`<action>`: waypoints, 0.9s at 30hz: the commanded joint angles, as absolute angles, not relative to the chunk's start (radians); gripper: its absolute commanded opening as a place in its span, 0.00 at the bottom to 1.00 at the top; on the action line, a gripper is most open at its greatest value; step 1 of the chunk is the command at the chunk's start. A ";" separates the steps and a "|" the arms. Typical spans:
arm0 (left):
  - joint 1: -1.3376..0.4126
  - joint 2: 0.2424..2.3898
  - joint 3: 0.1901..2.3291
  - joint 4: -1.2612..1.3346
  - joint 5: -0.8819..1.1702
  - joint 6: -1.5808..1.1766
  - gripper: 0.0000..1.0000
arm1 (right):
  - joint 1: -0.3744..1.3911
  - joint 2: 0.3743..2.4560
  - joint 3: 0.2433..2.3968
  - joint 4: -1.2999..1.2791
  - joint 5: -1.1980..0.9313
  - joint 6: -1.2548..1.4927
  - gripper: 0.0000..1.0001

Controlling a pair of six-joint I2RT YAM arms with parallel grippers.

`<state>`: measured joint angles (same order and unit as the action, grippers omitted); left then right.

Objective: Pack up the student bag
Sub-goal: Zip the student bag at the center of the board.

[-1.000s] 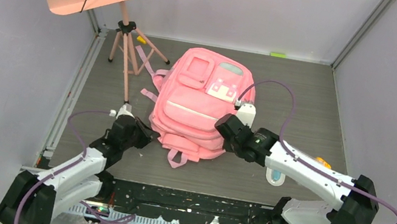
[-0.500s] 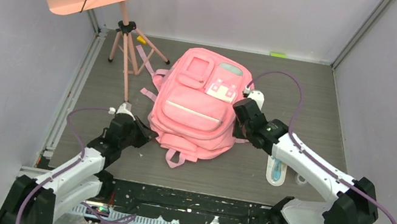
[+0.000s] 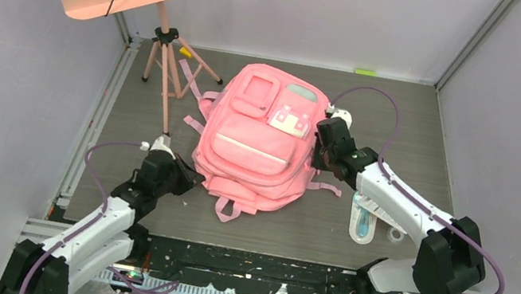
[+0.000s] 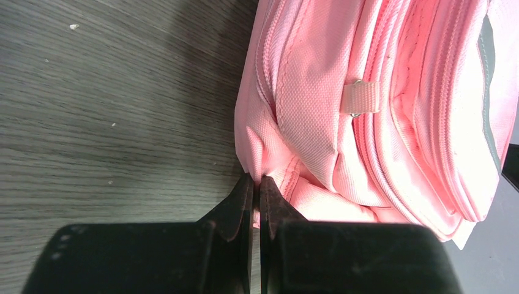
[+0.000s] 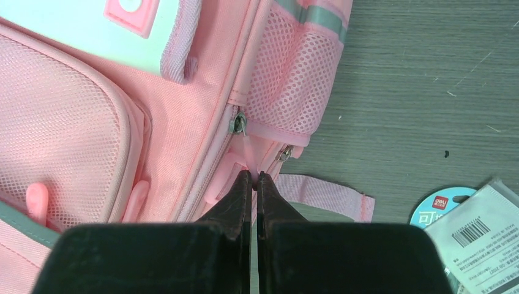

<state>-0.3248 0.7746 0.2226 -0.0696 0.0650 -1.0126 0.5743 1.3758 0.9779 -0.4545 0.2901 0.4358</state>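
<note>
While the bag (image 3: pixel 257 146) on the table (image 3: pixel 405 132) is clamped at its corner by the left gripper (image 4: pixel 257 181), its zip tab (image 5: pixel 246 153), pinched by the right gripper (image 5: pixel 253 176), has been drawn rearward; zipping appears underway.

On the surface (image 3: pixel 404 140), student bag (image 3: pixel 262 143) lies flat at centre, music stand (image 3: pixel 164 57) behind it at far-L corner, L claw (image 3: pixel 190 175) touching its near-L corner, R claw (image 3: pixel 319 148) at its R side, and packaged items (image 3: pixel 363 222) just R of it.
</note>
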 commanded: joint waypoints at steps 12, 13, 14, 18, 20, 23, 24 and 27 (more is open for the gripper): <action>-0.295 0.725 0.270 -0.327 0.073 -0.866 0.07 | 0.481 1.329 0.990 -0.361 0.135 0.278 0.00; -0.295 0.738 0.294 -0.370 0.089 -0.837 0.17 | 0.482 1.320 0.997 -0.392 0.115 0.260 0.02; -0.295 0.746 0.323 -0.404 0.113 -0.798 0.33 | 0.481 1.305 1.007 -0.427 0.082 0.254 0.07; -0.293 0.758 0.432 -0.518 0.154 -0.737 0.69 | 0.481 1.265 1.017 -0.483 0.041 0.283 0.64; -0.293 0.760 0.498 -0.574 0.155 -0.709 0.76 | 0.482 1.243 1.017 -0.493 0.022 0.309 0.73; -0.293 0.766 0.582 -0.692 0.110 -0.658 0.87 | 0.482 1.218 1.019 -0.502 -0.021 0.347 0.77; -0.293 0.764 0.592 -0.688 0.121 -0.650 0.88 | 0.481 1.213 1.016 -0.497 -0.064 0.357 0.78; -0.293 0.784 0.652 -0.697 0.173 -0.615 0.94 | 0.482 1.200 0.996 -0.439 -0.201 0.339 0.81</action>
